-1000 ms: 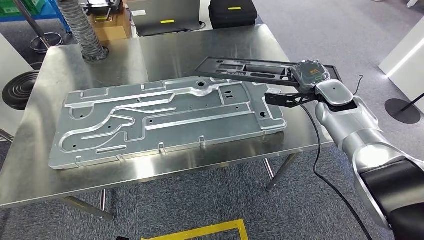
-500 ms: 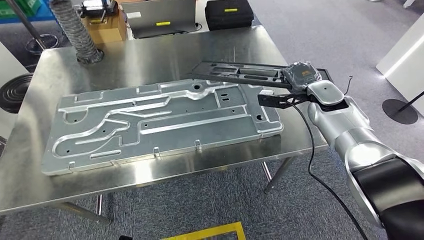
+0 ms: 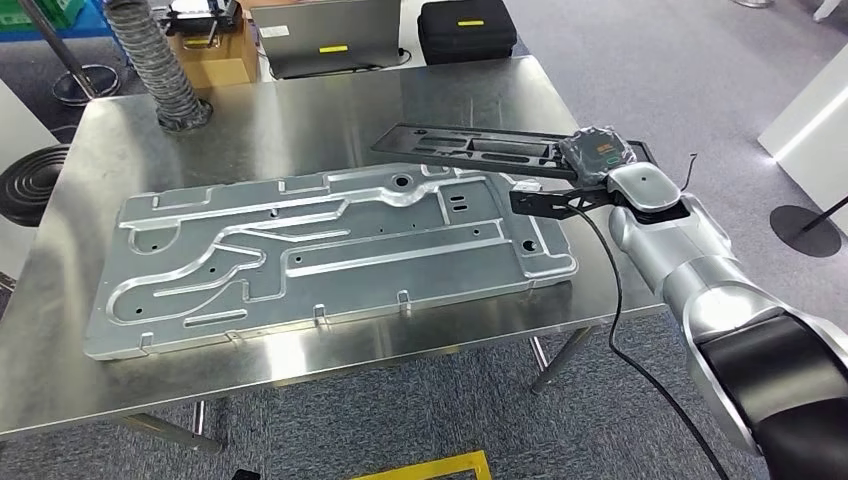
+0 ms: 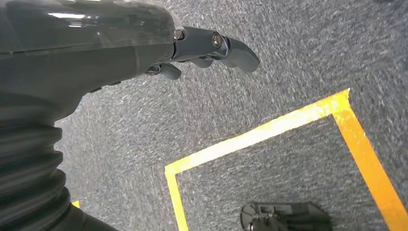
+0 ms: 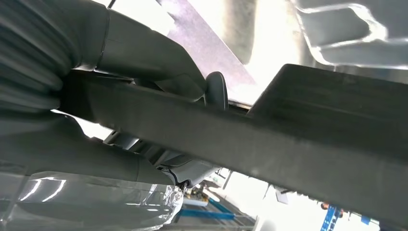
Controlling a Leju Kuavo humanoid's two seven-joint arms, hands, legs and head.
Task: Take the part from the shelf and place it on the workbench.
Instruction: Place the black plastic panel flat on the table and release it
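One black part (image 3: 490, 148) gripped at its near end by right hand (image 3: 597, 152), fingers (image 5: 144, 72) wrapped around it, held flat over desk (image 3: 300, 110), probably for level set-down. Left hand (image 4: 144, 43) hanging empty, fingers apart.

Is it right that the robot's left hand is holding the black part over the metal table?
Not quite: the right hand holds the black part over the table, as the head view shows. The left hand hangs over the carpet, holding nothing.

Matt black part (image 3: 480, 147); brushed, shiny steel workbench (image 3: 300, 110); rough carpet (image 4: 298, 57).
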